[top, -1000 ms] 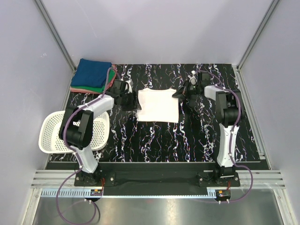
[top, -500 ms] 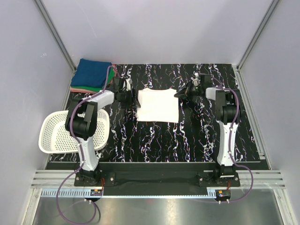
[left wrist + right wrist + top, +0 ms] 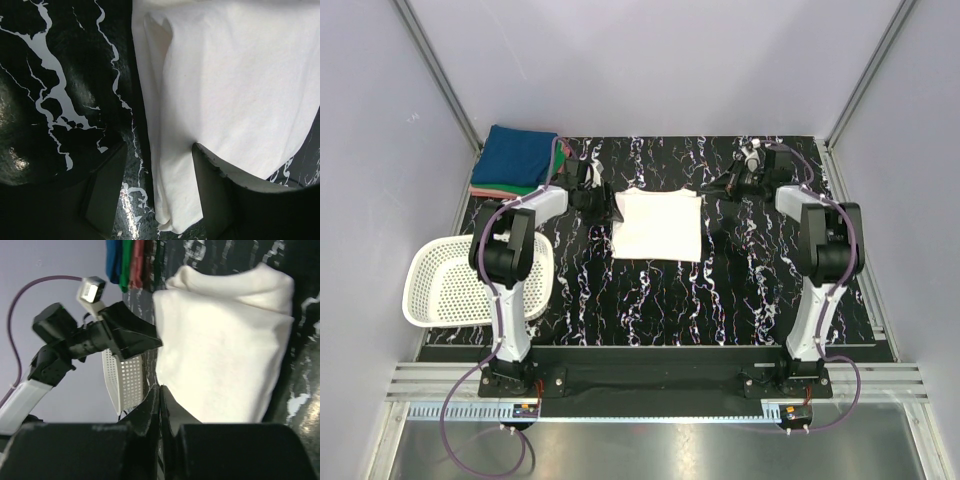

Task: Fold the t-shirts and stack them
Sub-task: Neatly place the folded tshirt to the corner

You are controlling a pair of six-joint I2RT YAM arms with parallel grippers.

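Two risks stand out to us. The left jaws stand wide apart with nothing in them, straddling the left edge of the white shirt. If they close there, we judge they may catch only the upper layers, and a lift would peel the fold open. The right jaws, at the shirt's right edge, are pressed together, and we see no cloth between them. A push inward from there could bunch the fabric or slide it across the glossy surface. We also think a one-sided hold would let the shirt droop and unfold on its way to the pile beyond its far-left corner.

The shirt is limp, matte cloth folded into a rough rectangle, with soft rounded folds and several loose layers along its left edge. No print shows. The surface under it is hard and black, veined with white like marble. The pile is flat folded cloth, blue on top with green and red beneath. To the shirt's near left sits a rounded white plastic basket, stiff and full of small holes.
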